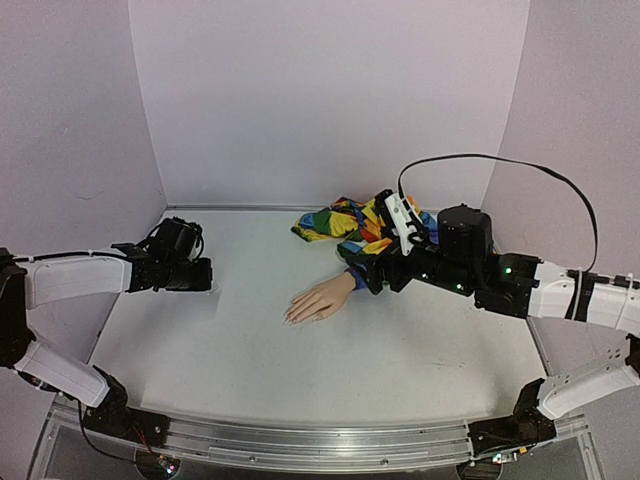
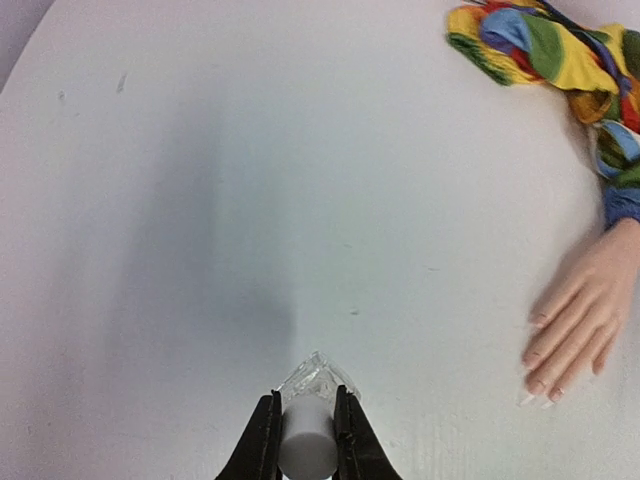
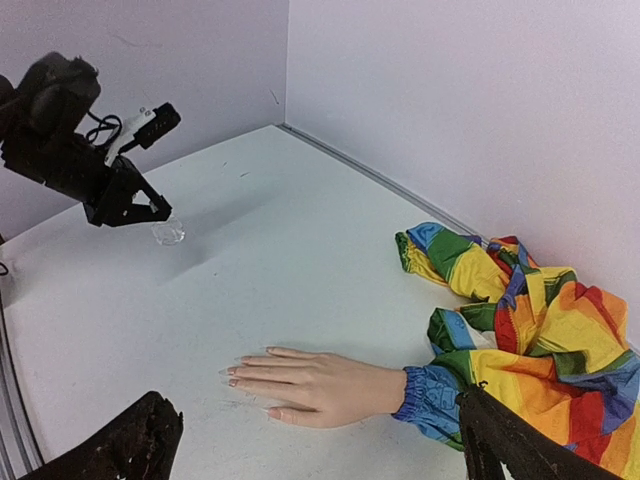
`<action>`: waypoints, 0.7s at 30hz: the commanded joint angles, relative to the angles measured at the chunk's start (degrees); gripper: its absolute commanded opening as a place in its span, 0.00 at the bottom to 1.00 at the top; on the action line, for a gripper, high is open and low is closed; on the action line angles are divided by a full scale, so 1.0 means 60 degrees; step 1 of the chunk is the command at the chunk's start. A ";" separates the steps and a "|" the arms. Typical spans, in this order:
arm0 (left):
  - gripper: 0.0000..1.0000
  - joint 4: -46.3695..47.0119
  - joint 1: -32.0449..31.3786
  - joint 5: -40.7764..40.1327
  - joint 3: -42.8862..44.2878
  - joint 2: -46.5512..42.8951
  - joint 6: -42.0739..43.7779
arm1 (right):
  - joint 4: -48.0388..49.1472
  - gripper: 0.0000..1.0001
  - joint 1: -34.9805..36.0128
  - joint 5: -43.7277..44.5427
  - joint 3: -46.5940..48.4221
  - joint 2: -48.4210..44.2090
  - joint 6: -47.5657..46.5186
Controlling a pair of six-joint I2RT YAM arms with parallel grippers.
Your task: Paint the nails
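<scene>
At the far left, the left gripper [image 1: 200,273] is clamped narrowly on the white cap [image 2: 305,442] of a small clear bottle [image 2: 318,378]. The glass body pokes out past the fingertips, low over the white table [image 1: 250,350] (whether it touches the surface I cannot tell). A broad stretch of bare tabletop lies between it and the middle of the scene.

There the peach mannequin hand [image 1: 322,300] lies flat, palm down, its fingers together and pointing toward the left arm. The nails [image 2: 535,385] sit at those fingertips, well apart from the bottle; they look pale and glossy, though they are too small to judge any colour.

A blue cuff [image 3: 425,395] closes the wrist, and behind it the rainbow patchwork sleeve [image 1: 345,222] is bunched up toward the back wall.

To the right, the right gripper [image 1: 360,270] hangs over the cuff with its jaws spread wide, one dark finger [image 3: 130,445] on each side of the forearm, holding nothing.
</scene>
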 commanded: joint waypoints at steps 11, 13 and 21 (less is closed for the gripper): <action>0.00 0.0425 0.0439 -0.1863 -0.0213 0.1541 -0.1527 | 0.0616 0.98 -0.0010 0.0939 -0.0364 -0.0835 0.0223; 0.01 0.0410 0.0443 -0.1853 -0.0218 0.1705 -0.1619 | 0.0712 0.98 -0.0011 0.1009 -0.0417 -0.0918 0.0211; 0.17 0.0396 0.0443 -0.1619 -0.0241 0.2050 -0.1835 | 0.0839 0.98 -0.0009 0.2014 -0.0456 -0.0963 0.0502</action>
